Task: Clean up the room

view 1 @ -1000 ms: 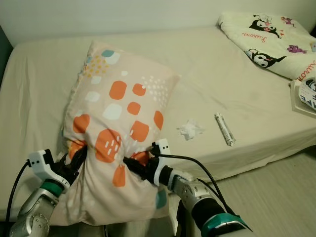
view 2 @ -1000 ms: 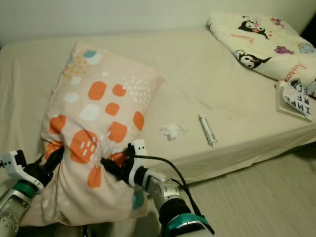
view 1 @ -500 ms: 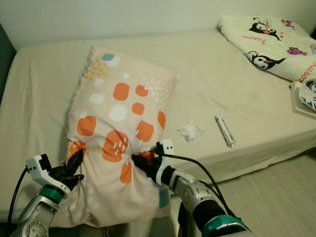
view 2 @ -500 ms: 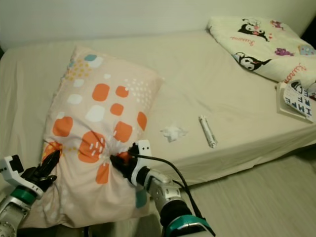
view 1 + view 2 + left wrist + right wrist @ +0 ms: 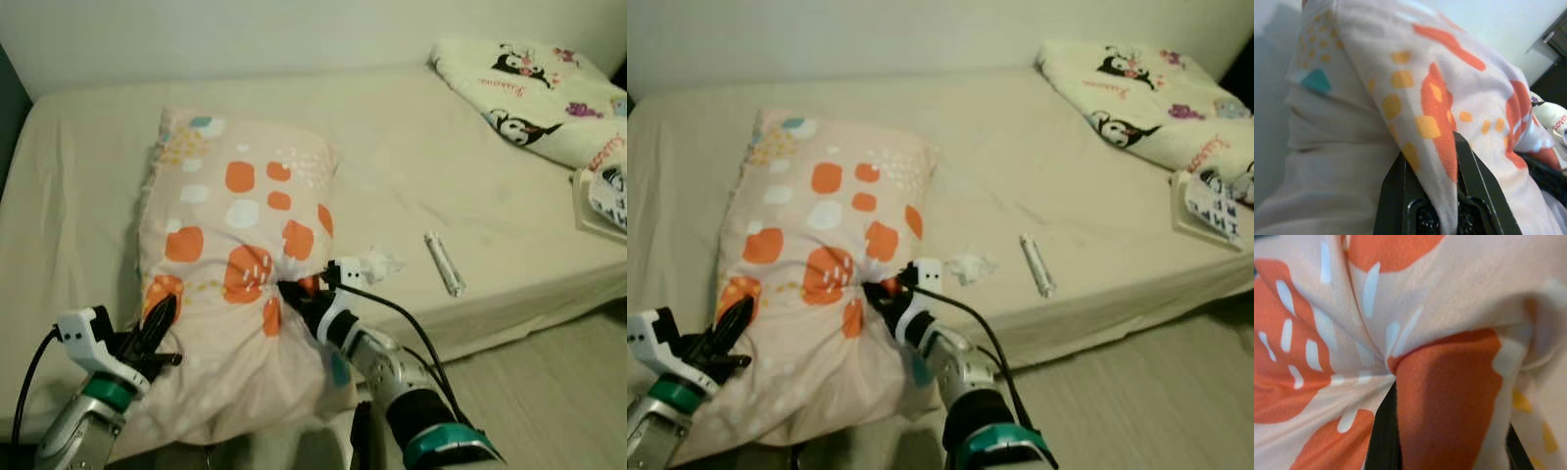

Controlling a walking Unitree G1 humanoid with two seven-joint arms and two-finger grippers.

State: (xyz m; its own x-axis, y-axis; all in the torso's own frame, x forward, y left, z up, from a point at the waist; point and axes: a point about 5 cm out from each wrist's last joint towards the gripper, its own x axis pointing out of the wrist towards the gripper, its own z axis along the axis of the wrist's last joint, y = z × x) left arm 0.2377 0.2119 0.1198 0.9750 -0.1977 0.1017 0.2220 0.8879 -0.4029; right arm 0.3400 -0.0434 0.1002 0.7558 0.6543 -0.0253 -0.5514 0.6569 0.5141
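Note:
A peach pillow (image 5: 230, 225) with orange, white and teal patches lies at the near edge of the beige bed (image 5: 411, 157), its near end hanging over the side. My right gripper (image 5: 285, 289) is shut on a bunched fold in the pillow's middle, and the cloth puckers around its fingers (image 5: 1382, 433). At the pillow's near left corner, my left gripper (image 5: 172, 330) is open. In the left wrist view a loose fold of the pillow (image 5: 1435, 107) lies between its spread fingers (image 5: 1396, 181).
A crumpled white tissue (image 5: 379, 261) and a small white tube (image 5: 443, 262) lie on the bed right of the pillow. A folded cartoon-print blanket (image 5: 529, 78) sits at the far right, with a book (image 5: 605, 191) near the bed's right edge. Wooden floor (image 5: 549, 392) at the lower right.
The left gripper has risen at the pillow's corner. The right gripper has pushed forward with its fold, and the pillow's far end now lies nearer the bed's near edge.

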